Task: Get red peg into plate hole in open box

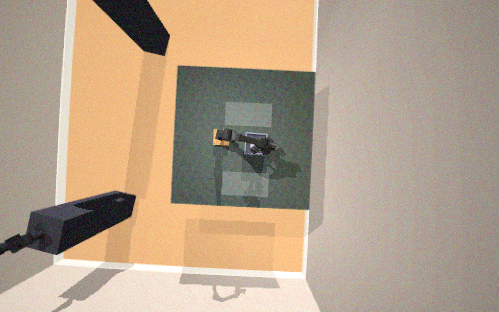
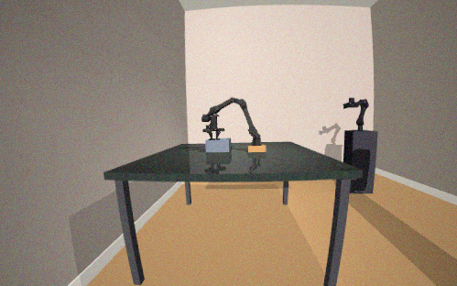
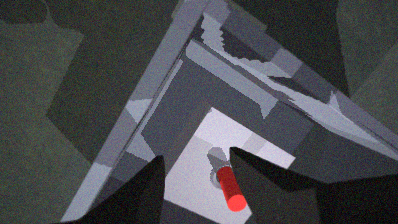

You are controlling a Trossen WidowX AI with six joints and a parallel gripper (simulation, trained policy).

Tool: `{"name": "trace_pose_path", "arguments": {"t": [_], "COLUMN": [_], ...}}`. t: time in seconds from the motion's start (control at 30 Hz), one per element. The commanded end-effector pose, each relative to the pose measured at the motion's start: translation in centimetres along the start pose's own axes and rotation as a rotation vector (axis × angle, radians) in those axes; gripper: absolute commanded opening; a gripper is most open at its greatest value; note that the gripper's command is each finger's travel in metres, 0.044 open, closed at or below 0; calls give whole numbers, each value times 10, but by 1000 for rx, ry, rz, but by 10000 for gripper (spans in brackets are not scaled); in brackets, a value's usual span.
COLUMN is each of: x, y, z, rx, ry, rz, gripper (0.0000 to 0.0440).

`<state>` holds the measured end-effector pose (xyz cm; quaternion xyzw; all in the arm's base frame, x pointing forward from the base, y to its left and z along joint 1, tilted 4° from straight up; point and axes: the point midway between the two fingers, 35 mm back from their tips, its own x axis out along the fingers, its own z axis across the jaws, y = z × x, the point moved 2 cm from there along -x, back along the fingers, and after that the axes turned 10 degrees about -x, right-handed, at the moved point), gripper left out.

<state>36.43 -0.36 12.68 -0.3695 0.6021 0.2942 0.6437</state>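
My black two-fingered pincer stands about half open, gripping nothing; the red cylindrical peg is between its fingertips in view, inside the blue-grey open square box, at the pale plate's hole

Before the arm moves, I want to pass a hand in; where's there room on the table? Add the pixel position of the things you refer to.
Viewed from the top, nothing shows standing between the base (image 1: 215,142) (image 2: 256,148) and the table's (image 1: 192,90) (image 2: 235,167) left edge. Right of the box (image 1: 245,150) (image 2: 218,146) (image 3: 120,125), just shadows. Crowded: the box, with the open tool (image 1: 262,146) (image 2: 213,137) (image 3: 197,157) over the peg (image 3: 231,189).
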Motion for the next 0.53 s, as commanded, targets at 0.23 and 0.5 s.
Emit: {"name": "trace_pose_path", "arguments": {"t": [0.23, 0.5], "x": [-18, -28], "y": [-17, -24], "z": [17, 29], "rx": [23, 48], "ry": [-3, 14], "rz": [66, 125], "gripper": [233, 253]}}
